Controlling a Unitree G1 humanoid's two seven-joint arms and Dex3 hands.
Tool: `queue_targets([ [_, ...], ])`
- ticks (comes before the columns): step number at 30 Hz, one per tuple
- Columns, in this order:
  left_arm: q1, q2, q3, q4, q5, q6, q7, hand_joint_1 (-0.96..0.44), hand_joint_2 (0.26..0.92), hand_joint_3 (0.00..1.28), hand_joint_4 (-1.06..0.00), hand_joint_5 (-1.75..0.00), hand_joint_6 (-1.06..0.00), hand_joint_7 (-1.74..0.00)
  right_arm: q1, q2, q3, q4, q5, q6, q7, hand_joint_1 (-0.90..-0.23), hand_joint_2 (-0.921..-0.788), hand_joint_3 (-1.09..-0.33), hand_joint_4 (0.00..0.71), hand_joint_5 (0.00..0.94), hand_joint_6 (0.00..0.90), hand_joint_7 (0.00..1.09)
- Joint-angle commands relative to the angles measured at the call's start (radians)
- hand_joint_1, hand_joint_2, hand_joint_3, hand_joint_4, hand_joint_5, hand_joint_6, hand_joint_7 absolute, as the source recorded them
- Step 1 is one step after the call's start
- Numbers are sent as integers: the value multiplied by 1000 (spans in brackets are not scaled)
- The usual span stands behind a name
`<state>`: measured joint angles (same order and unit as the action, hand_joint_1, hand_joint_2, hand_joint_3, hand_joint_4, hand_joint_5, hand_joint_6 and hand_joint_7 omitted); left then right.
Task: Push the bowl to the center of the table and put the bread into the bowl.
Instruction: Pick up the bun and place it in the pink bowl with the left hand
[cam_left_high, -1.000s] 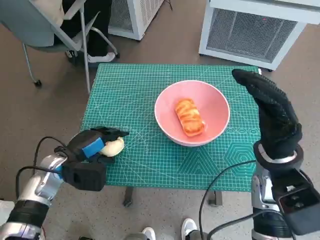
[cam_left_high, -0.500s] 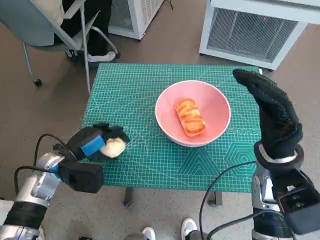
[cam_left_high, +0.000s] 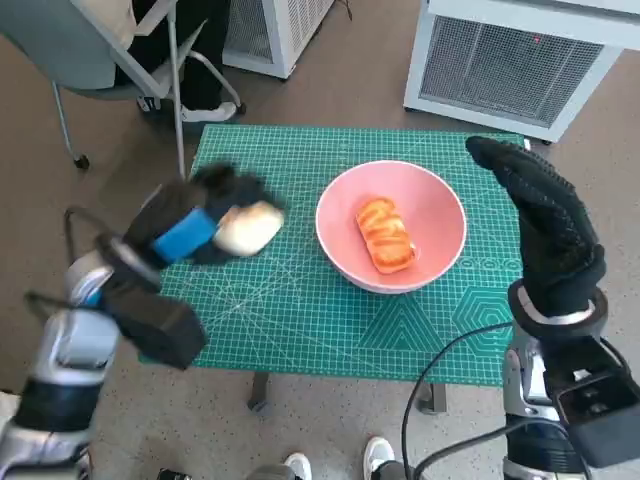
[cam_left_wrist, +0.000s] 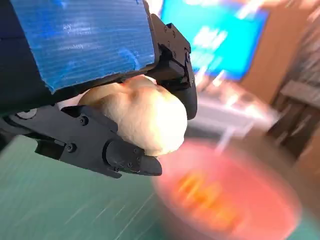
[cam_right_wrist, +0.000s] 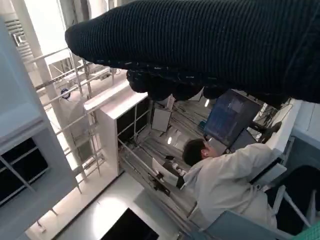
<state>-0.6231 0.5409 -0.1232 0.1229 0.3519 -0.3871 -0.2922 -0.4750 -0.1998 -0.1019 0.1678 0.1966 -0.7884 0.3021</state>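
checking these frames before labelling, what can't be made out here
- Left robot hand and its pale round bread roll: motion-blurred in the head view, so the grip detail is lost.
- Pink bowl with the orange-brown loaf: smeared in the left wrist view.
- Right robot hand: only partly shows in its wrist view, where the glove fills the top of the frame.

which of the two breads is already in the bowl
The golden-brown glazed bread lies inside the pink bowl; the pale round bread is held by the left hand.

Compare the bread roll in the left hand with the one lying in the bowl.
The held roll is pale and rounded; the bowl's roll is orange-brown, longer and ridged. The first is gripped by the left hand above the mat; the second rests inside the pink bowl. Both are bread.
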Motion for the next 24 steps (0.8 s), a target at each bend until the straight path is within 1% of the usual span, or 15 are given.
queue_targets([
  [1, -108, -82, -58, 66, 46, -34, 48, 1, 920, 107, -605, -1228, -614, -1212, 0, -7, -1, 22, -3, -4, 9, -599, -921, -774, 277, 0, -1, 640],
  [5, -195, -147, -105, 172, 68, -68, 65, 2, 920, 86, -633, -1174, -635, -1213, -2, -6, -2, 25, -11, -8, 4, -597, -921, -775, 277, 0, -1, 640],
  [10, -290, -213, -163, 328, 85, -93, 54, 1, 920, 89, -640, -1157, -622, -1235, 1, -3, -1, 18, -20, -10, -2, -597, -921, -775, 277, 0, -1, 640],
  [15, -361, -263, -215, 476, 118, -112, 58, 1, 921, 133, -586, -1194, -578, -1302, 5, -4, -4, 18, -24, -15, -4, -596, -921, -780, 278, 0, -1, 641],
  [20, -424, -300, -262, 623, 143, -135, 42, 1, 921, 166, -548, -1250, -539, -1325, 11, -4, -9, 12, -27, -17, -8, -594, -921, -788, 278, 1, -1, 642],
  [21, -433, -303, -268, 644, 146, -138, 39, 0, 921, 193, -527, -1297, -500, -1336, 12, -4, -9, 11, -28, -16, -9, -593, -921, -789, 278, 1, -1, 641],
  [22, -443, -309, -279, 671, 149, -130, 20, 0, 921, 203, -519, -1315, -486, -1340, 14, -4, -11, 6, -30, -15, -11, -592, -921, -790, 278, 1, -1, 641],
  [23, -451, -313, -286, 692, 150, -125, 7, -67, 921, 242, -459, -1217, -449, -1389, 16, -4, -12, 3, -32, -15, -12, -591, -921, -790, 279, 1, -1, 640],
  [24, -458, -318, -295, 713, 151, -111, -17, -165, 921, 293, -419, -981, -404, -1462, 19, -4, -13, -1, -34, -14, -14, -590, -921, -791, 279, 1, -1, 638],
])
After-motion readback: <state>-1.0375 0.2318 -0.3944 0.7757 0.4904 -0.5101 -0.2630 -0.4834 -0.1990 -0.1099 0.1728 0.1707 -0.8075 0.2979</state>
